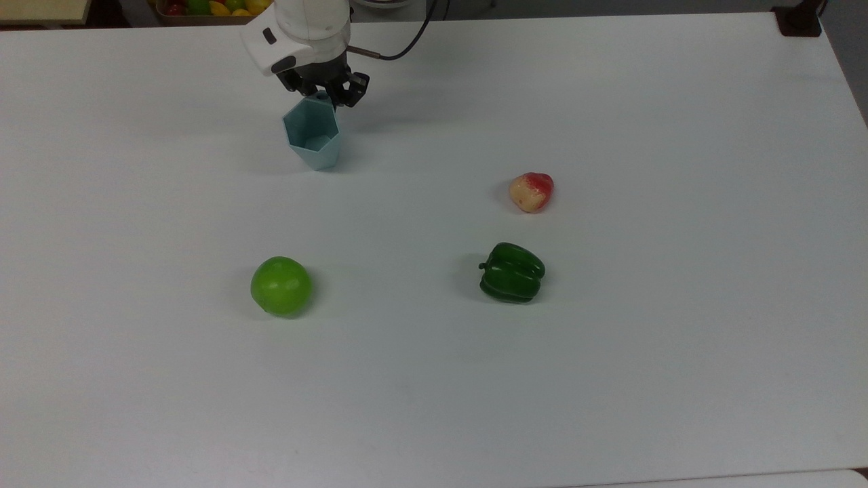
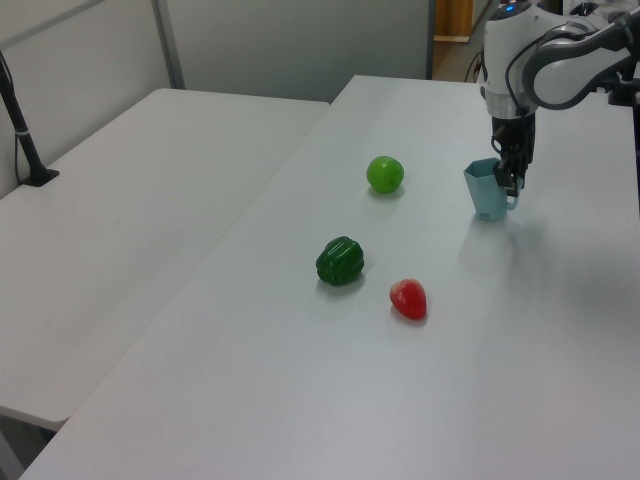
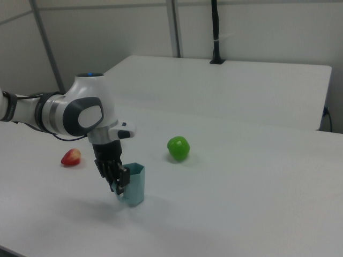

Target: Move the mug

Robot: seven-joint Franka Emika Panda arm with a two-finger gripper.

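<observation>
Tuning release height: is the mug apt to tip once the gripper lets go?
Probably somewhat tippy: the mug tapers to a base narrower than its rim. It looks like thin, stiff plastic, so likely light and easily nudged. The gripper holds it by the handle on one side, so opening could jog it sideways.
</observation>
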